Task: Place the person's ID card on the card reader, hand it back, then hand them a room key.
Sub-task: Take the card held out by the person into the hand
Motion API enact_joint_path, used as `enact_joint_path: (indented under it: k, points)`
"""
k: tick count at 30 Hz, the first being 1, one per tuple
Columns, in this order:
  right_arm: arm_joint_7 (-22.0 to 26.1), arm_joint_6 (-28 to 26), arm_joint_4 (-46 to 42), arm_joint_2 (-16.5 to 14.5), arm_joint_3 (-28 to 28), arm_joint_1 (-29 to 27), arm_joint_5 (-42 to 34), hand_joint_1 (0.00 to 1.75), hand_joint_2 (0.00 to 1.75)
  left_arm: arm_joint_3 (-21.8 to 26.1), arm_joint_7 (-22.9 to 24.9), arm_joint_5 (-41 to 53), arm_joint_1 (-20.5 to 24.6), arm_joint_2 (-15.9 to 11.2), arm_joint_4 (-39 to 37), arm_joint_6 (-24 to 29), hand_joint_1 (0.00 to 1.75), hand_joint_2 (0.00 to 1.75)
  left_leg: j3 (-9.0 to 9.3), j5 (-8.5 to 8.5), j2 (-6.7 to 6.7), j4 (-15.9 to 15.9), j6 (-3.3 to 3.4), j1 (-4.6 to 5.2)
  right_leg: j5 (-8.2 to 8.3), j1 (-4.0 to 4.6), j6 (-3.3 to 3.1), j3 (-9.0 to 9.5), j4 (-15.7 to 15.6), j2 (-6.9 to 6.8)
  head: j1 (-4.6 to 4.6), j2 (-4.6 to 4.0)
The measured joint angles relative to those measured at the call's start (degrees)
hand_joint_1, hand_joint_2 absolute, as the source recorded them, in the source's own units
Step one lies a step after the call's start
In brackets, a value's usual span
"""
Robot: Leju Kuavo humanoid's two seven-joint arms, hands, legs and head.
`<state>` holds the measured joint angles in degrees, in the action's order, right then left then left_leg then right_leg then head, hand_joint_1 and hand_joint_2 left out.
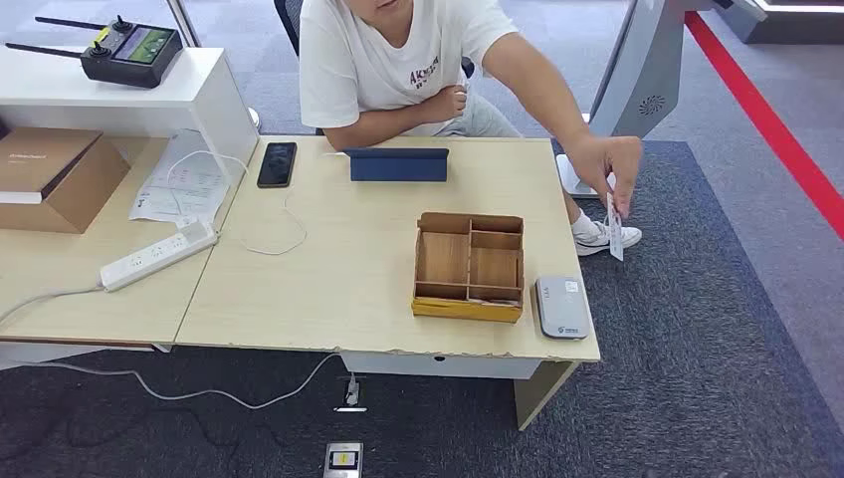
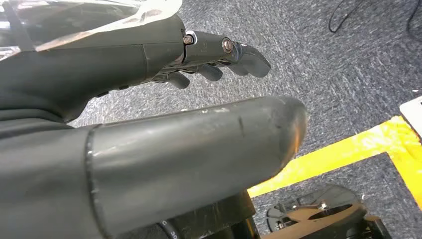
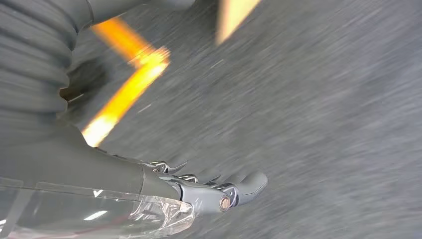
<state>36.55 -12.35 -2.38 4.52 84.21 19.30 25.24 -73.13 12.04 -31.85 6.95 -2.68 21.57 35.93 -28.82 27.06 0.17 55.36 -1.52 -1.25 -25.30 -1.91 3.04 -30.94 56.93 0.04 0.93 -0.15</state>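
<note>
pale matt wood-grain table (image 1: 328,289); brown wooden tray (image 1: 469,309); smooth grey plastic card reader (image 1: 562,308); rough grey carpet (image 1: 717,349).

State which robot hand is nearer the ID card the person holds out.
Cannot tell. The ID card hangs past the table's right edge; left hand and right hand both hang over carpet.

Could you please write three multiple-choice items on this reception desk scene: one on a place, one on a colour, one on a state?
1. Where is the card reader?
A. on the white shelf
B. beside the wooden organizer, near the table's front corner
C. on the carpet

2. What colour is the tablet cover?
A. blue
B. red
C. yellow

3. Who holds the ID card?
A. the left hand
B. the right hand
C. the person's hand

Answers: 1 B, it sits right by the organizer. 2 A, it is dark blue. 3 C, the card hangs from the person's fingers off the table's edge.
</note>
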Motion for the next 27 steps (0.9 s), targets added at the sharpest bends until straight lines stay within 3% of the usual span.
enact_joint_path:
  k: [3,5,6,8,10,11,13,15,18,22,27]
  points:
    - [2.41,3.13,-0.08,0.68,0.58,3.13,1.03,0.0,1.75,0.0,-0.57,-0.61,-0.01,-0.07,0.03,0.07,0.0,0.0,0.02,-0.02,0.01,0.0,-0.02,0.0,0.02,0.0,-0.01,-0.02,0.0,0.01,0.0,0.0]
    - [1.09,6.11,-1.41,0.15,0.84,5.83,0.72,0.0,1.75,0.0,-1.05,-1.17,0.02,-0.08,0.04,0.09,0.0,0.0,0.15,-0.04,0.02,0.03,-0.05,-0.03,0.01,0.03,-0.02,-0.05,-0.01,0.02,0.0,0.0]
    - [-2.15,7.15,-3.77,-0.87,0.44,6.31,-1.5,0.0,1.75,0.01,-1.27,-1.44,0.05,-0.07,0.04,0.09,0.0,0.0,0.38,-0.04,0.02,0.05,-0.05,-0.04,-0.01,0.06,-0.02,-0.06,-0.05,0.01,-0.01,0.0]
    - [-13.57,5.71,-13.77,-3.46,-2.9,3.52,-12.47,0.0,1.75,0.02,-1.71,-2.0,0.14,-0.06,0.04,0.09,0.0,0.0,0.89,0.02,-0.3,0.11,0.02,0.0,-0.24,0.03,0.12,0.17,-0.17,-0.34,-0.06,0.0]
    - [-23.9,-5.16,-26.37,-4.1,-10.23,-2.64,-32.01,0.0,1.75,0.02,-2.01,-2.41,-0.11,-0.06,0.04,0.11,0.0,0.0,0.99,0.08,-0.83,0.02,0.12,0.24,-0.51,-0.23,0.27,0.56,-0.1,-0.91,-0.04,0.0]
    - [-25.42,-12.92,-31.88,-3.64,-15.25,-5.49,-42.89,0.0,1.75,0.02,-2.09,-2.61,-0.39,-0.14,0.01,0.13,0.0,0.0,0.89,0.13,-0.65,-0.06,0.09,0.35,-0.48,-0.36,0.21,0.51,0.03,-0.72,0.03,0.0]
    - [-21.56,-25.09,-41.5,-2.38,-26.39,-9.15,-59.36,0.0,1.75,0.02,-2.22,-2.82,-0.67,-0.39,-0.09,0.14,0.0,0.0,0.52,0.31,0.73,-0.2,0.02,0.37,-0.17,-0.42,0.06,0.09,0.21,0.7,0.04,0.0]
    - [-16.22,-28.46,-50.49,-2.0,-37.05,-11.2,-65.43,0.0,1.75,0.02,-2.48,-2.91,-0.08,-0.49,-0.15,0.18,0.0,0.0,0.43,0.47,1.79,-0.26,0.09,0.32,0.02,-0.37,0.06,-0.07,0.18,1.76,-0.01,0.0]
    - [-13.16,-27.24,-60.77,-2.98,-48.81,-13.62,-54.86,0.0,1.75,0.02,-3.03,-2.94,0.93,-0.16,-0.15,0.37,0.0,0.0,0.49,0.3,1.15,-0.23,0.3,0.32,-0.04,-0.35,0.14,0.21,0.07,1.03,-0.03,0.0]
    - [-11.95,-27.1,-71.79,-4.6,-60.02,-15.58,-38.9,0.0,1.75,0.02,-3.36,-2.49,0.44,-0.02,-0.19,0.64,0.0,0.0,0.2,-0.09,0.3,-0.22,0.26,0.3,-0.01,-0.32,0.12,0.17,0.06,0.21,-0.03,0.0]
    - [-12.9,-27.2,-83.18,-6.3,-70.51,-17.81,-31.46,0.0,1.75,-0.02,-3.61,-1.73,0.23,0.02,-0.21,0.67,0.0,0.0,0.16,-0.16,-0.02,-0.22,0.16,0.22,0.01,-0.25,0.1,0.18,0.07,-0.01,-0.05,0.0]
